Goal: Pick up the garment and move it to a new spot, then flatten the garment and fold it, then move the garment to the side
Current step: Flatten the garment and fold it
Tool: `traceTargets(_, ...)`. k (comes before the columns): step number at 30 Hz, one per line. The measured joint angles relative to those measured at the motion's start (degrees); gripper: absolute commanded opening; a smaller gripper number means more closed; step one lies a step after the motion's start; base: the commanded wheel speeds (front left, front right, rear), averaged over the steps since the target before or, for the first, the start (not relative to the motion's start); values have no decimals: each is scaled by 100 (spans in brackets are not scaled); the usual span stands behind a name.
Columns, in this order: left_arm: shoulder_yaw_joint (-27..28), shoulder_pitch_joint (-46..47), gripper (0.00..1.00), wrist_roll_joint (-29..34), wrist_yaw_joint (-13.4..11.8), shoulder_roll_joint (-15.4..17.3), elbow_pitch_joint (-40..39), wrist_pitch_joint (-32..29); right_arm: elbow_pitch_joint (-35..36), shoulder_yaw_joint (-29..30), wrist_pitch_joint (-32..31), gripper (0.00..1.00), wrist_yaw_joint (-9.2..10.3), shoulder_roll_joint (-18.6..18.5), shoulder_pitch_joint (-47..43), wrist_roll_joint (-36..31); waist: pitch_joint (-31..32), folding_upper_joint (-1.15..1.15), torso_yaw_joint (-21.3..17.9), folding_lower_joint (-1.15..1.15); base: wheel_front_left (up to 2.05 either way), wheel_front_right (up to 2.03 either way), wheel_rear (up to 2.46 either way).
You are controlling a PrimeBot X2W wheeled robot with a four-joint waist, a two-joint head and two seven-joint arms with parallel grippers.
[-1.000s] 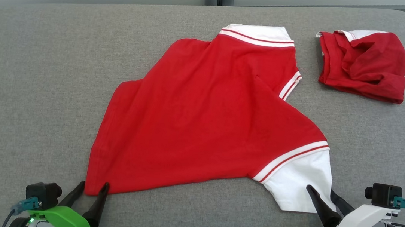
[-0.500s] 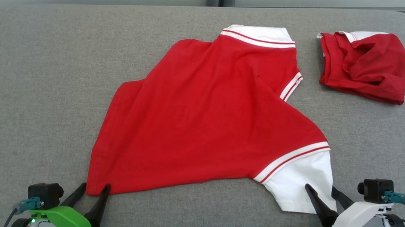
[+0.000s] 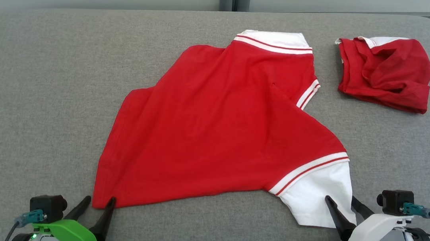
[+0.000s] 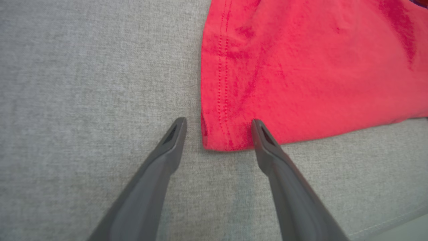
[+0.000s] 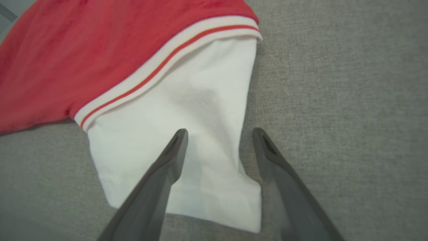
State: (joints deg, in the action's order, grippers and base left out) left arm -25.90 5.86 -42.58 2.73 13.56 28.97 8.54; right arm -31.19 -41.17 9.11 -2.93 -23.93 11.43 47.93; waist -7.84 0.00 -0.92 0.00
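On the grey fabric cushion point(image 3: 43, 78) the red garment point(image 3: 218, 129) lies spread at frame centre, a folded red one point(image 3: 385, 74) at upper right. The left tool point(image 3: 100, 200) gapes around its lower-left hem corner point(image 4: 222, 137); the right tool point(image 3: 339, 199) gapes astride the white sleeve point(image 3: 318, 187) edge, possibly touching.

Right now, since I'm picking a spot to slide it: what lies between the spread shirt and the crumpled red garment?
Only bare grey cushion separates the spread shirt from the crumpled red garment, as the head view shows.
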Motion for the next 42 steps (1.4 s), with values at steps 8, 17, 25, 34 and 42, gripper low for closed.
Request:
traceTargets(8, -22, 0, 100, 0, -5, -2, 9, -43, -79, -60, -2, 100, -5, 57, 7, -3, 39, 0, 2, 0, 0, 0, 0)
traceTargets(17, -22, 0, 38, 40, -23, -3, -13, -11, -171, -79, -1, 49, -8, 96, 46, -4, 62, 0, 16, 0, 0, 0, 0)
traceTargets(25, -47, -1, 0, 40, -23, -19, -12, -46, -255, -159, -2, 0, -68, 196, 92, -4, 93, 0, 17, 0, 0, 0, 0)
traceTargets(34, 71, 4, 0, 41, -20, 2, -356, 247, -100, 78, 332, 0, -179, 242, 115, 38, 81, 0, 12, 0, 0, 0, 0)
traceTargets(42, 289, 1, 0, -69, 55, 214, -758, 283, 365, 374, 397, 0, -378, 280, 5, 731, 26, 0, 3, 0, 0, 0, 0)
